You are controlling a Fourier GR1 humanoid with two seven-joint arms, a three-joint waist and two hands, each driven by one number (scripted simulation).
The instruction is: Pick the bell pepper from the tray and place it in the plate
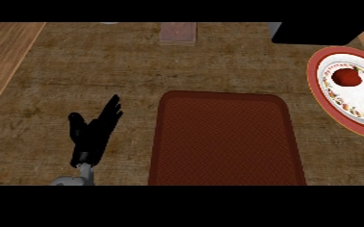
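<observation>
A dark red bell pepper (347,77) lies inside the white plate (334,98) with the red patterned rim, at the right edge of the head view. The brown-red tray (226,139) sits at the lower middle with nothing on it. My left hand (92,132) rests at the lower left, left of the tray, fingers straight and pointing up, holding nothing. My right hand does not show.
A small pinkish block (177,32) stands at the counter's far edge, top middle. A black object (316,32) fills the top right corner above the plate. A lighter wooden strip (16,48) runs along the left side.
</observation>
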